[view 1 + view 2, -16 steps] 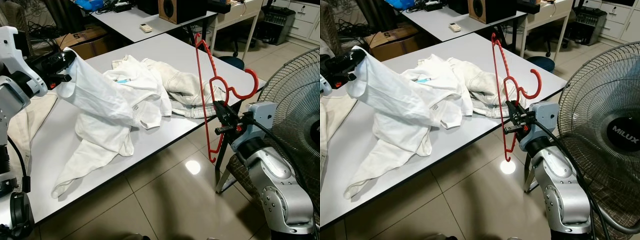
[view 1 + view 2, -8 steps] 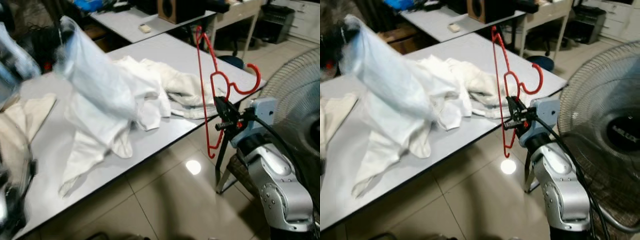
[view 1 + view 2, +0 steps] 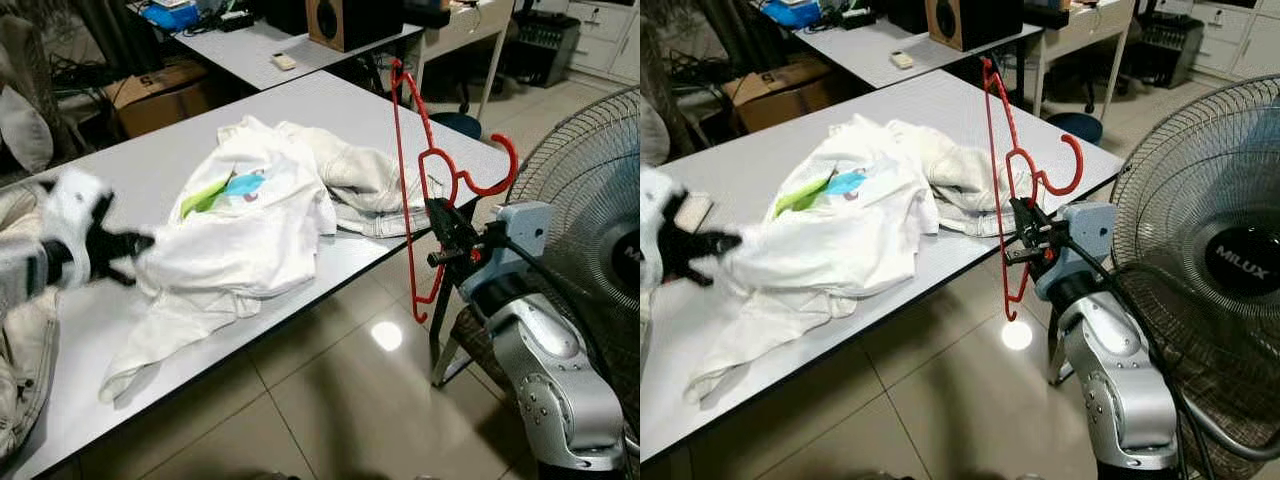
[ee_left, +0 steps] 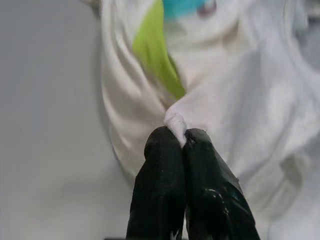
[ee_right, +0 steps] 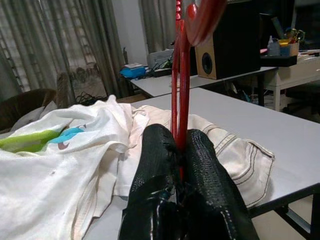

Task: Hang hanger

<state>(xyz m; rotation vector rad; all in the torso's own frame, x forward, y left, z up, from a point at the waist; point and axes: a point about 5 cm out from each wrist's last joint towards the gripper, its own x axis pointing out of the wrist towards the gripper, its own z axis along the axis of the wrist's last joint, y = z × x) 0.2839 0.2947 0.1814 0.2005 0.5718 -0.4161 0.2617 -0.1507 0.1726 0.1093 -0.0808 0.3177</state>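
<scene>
Now my right gripper (image 3: 447,238) pinches a thin red plastic hanger (image 3: 420,170) upright, just past the table's (image 3: 420,120) right edge, over open tiled floor (image 3: 330,400). My left gripper (image 4: 181,142) clamps a fold of soft white shirt (image 3: 250,225) crumpled on the smooth tabletop.

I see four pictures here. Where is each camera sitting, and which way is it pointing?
Left eye view: on the head, looking down at the grey table; left claw and right claw show.
Right eye view: beside it, same scene.
Left wrist view: along the left claw, shut on the white shirt.
Right wrist view: along the right claw, shut on the red hanger.
Both wrist views share the shirt.
</scene>
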